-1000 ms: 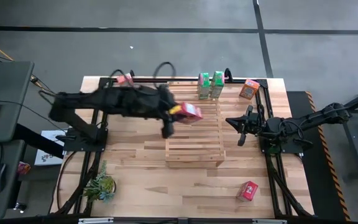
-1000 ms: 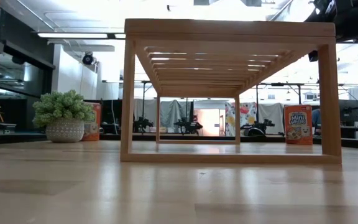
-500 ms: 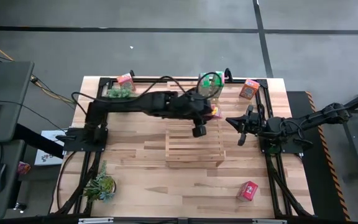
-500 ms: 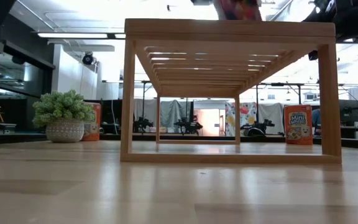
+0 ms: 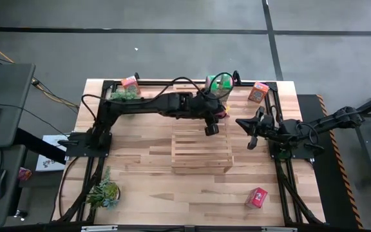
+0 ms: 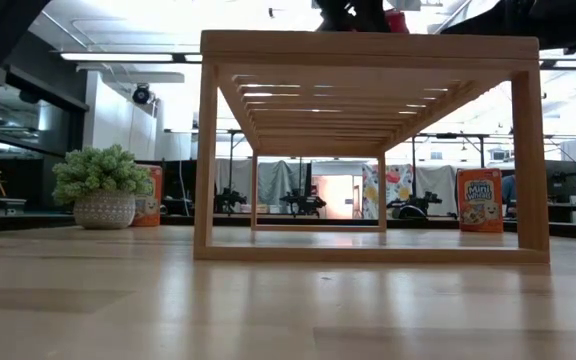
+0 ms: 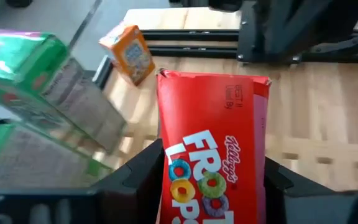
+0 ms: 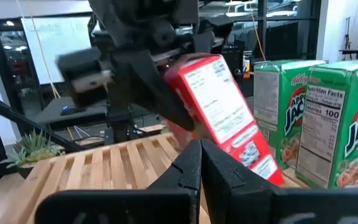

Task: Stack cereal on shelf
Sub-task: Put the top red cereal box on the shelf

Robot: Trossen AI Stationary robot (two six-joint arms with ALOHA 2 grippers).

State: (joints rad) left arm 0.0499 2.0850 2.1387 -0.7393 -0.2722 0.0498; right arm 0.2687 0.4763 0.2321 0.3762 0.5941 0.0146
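Red cereal box (image 7: 211,155) clamped in left gripper (image 5: 212,121) over shelf (image 5: 201,147) | right gripper (image 5: 250,132) closed, empty

red box (image 7: 213,155): "FROOT LOOPS" | green box (image 8: 350,124): "APPLE JACKS" | far box (image 6: 479,199): "Mini"

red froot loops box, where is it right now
Held in the left tool over the shelf's far end, the red box sits beside the green boxes.
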